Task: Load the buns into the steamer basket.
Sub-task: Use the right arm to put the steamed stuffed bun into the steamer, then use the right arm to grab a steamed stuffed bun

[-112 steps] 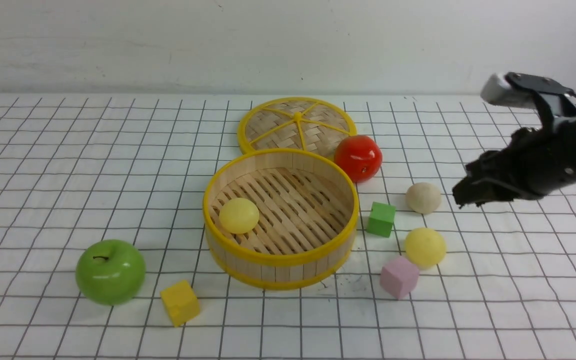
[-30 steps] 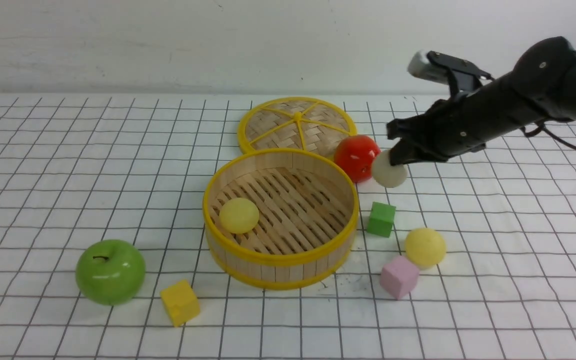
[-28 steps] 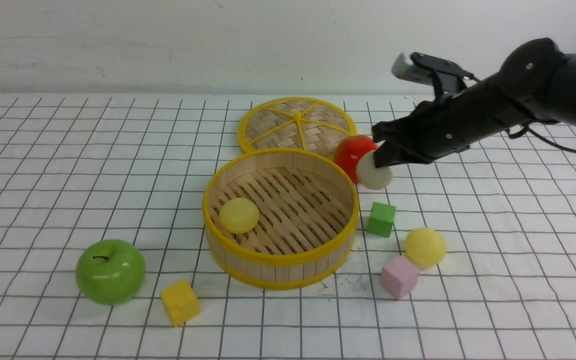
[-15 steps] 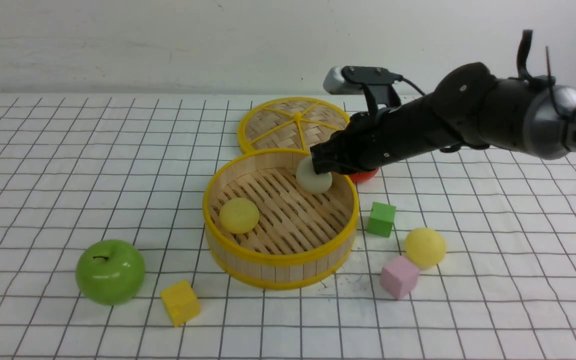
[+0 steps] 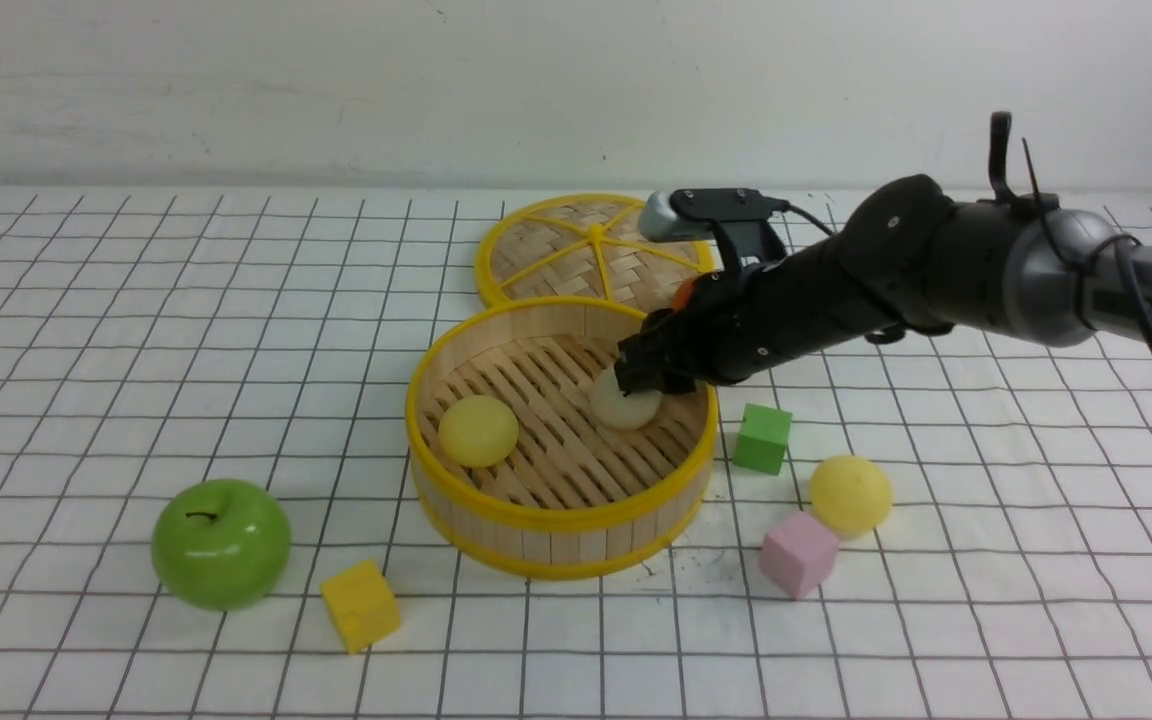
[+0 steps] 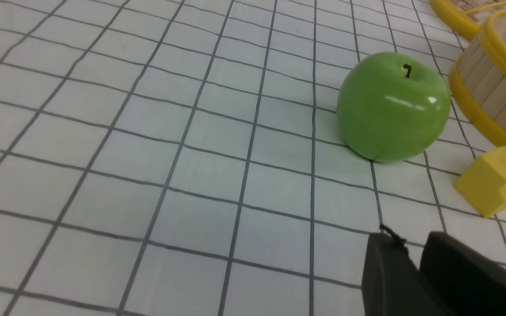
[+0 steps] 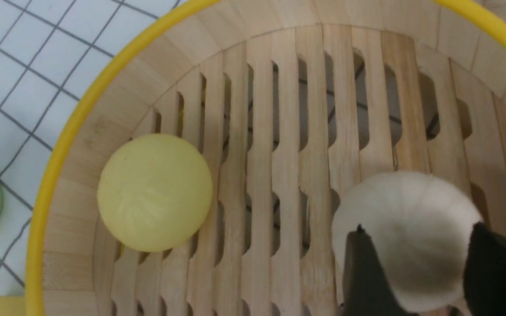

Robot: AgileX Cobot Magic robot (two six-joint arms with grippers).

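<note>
I am resting the cream bun [image 5: 624, 405] in the steamer basket [image 5: 556, 545] (it was out on the counter [image 5: 136, 350]), my right fingers [image 7: 363, 281] around it, gripping or not I cannot tell, leaving one yellow bun [image 5: 850, 493] outside.

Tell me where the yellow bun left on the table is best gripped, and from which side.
Probably from straight above, closing on the yellow bun across its widest middle: it is a smooth round dome with no edge to catch. Keep the fingers off its near-left side, where the pink cube crowds it.
</note>
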